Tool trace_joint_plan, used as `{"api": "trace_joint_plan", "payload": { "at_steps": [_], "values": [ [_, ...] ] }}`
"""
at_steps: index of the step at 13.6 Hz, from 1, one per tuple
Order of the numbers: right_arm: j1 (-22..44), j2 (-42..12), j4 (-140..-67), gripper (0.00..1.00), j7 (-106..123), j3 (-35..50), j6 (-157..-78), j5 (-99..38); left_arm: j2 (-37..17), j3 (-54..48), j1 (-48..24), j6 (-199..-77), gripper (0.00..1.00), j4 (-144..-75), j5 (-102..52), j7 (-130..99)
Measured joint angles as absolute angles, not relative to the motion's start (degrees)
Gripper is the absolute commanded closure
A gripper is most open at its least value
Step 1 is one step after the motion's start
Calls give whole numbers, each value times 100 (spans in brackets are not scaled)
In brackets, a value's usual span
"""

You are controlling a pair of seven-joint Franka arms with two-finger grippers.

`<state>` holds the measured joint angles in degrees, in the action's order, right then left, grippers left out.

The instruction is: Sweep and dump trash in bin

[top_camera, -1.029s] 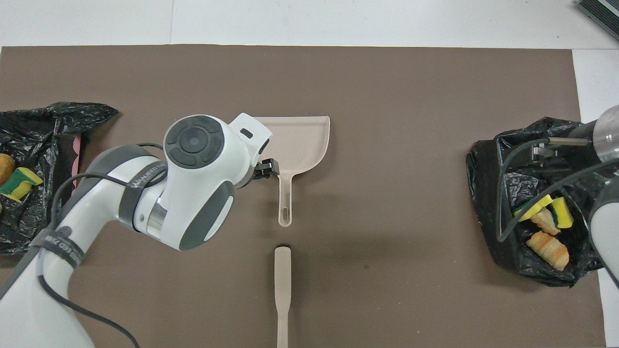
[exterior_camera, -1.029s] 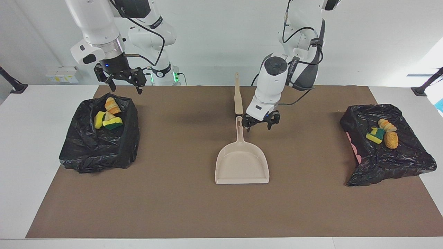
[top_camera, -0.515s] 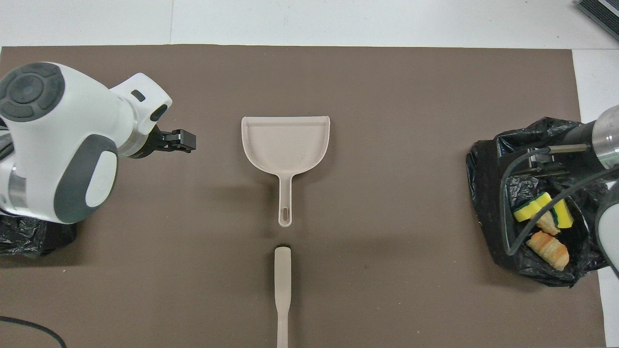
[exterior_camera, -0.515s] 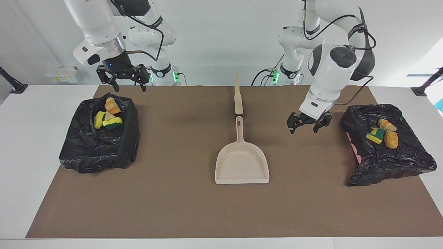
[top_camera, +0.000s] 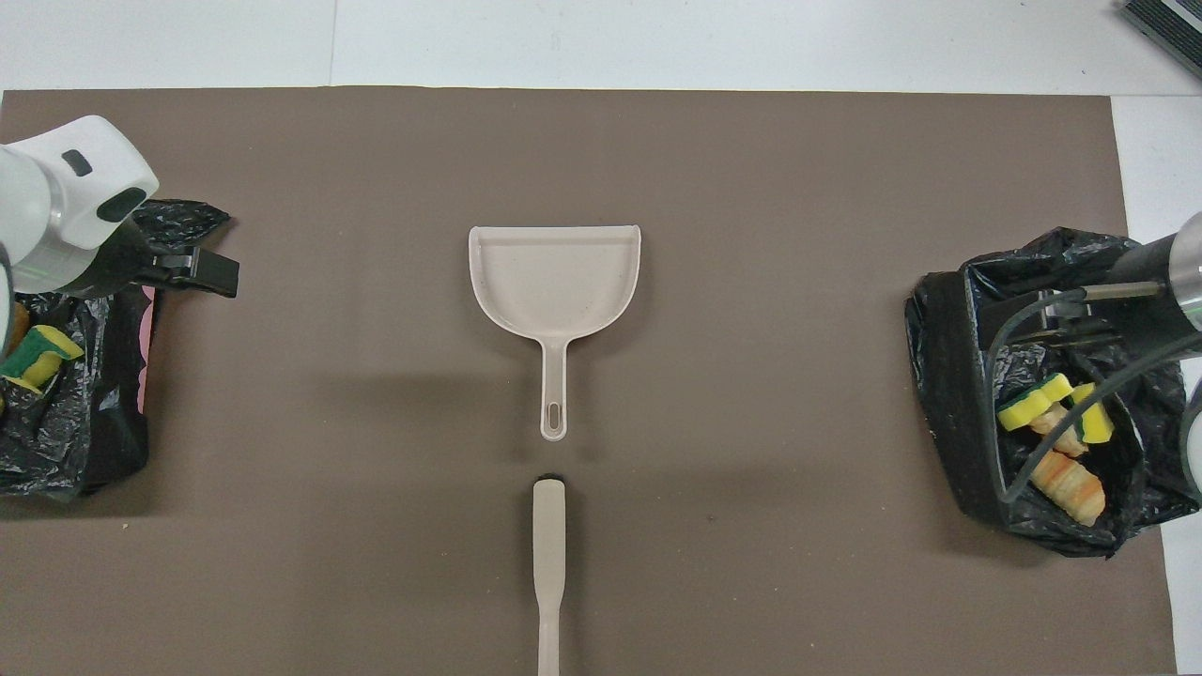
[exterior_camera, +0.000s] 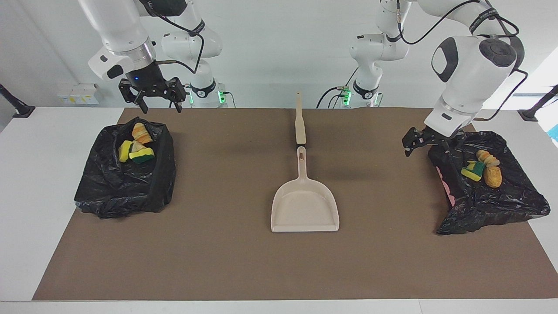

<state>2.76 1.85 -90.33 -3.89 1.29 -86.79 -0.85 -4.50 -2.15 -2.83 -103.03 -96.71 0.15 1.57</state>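
Note:
The trash lies in two black-bagged bins. Yellow-green sponge chunks and orange bread-like lumps (exterior_camera: 137, 146) fill the bin (exterior_camera: 130, 196) at the right arm's end. More pieces (exterior_camera: 481, 168) rest in the bin (exterior_camera: 488, 213) at the left arm's end. My left gripper (exterior_camera: 426, 146) hangs open and empty over that bin's edge toward the table's middle; in the overhead view the left gripper (top_camera: 211, 274) pokes out past the bag. My right gripper (exterior_camera: 159, 104) is open and empty, up in the air over the robots' side of its bin.
A beige dustpan (exterior_camera: 305, 205) lies flat mid-table, empty, handle toward the robots. A beige brush (exterior_camera: 300, 120) lies in line with it, nearer to the robots. Everything sits on a brown mat (exterior_camera: 218, 261).
My left gripper has swung away from the dustpan's handle to the bin at its own end, carrying nothing. The right gripper has risen slightly. Dustpan and brush have stayed put.

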Motion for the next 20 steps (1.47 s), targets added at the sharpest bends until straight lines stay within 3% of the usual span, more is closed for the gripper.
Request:
{"api": "trace_joint_plan", "payload": {
  "at_steps": [10,20],
  "values": [
    [272,178,-9033,0,-389,127,-8679,-85,350,-211,-238,-9603,0,-9632,14,226],
    [272,177,-9034,0,-389,127,-8679,-85,377,-227,-243,-9165,0,-9623,14,340]
  ]
}}
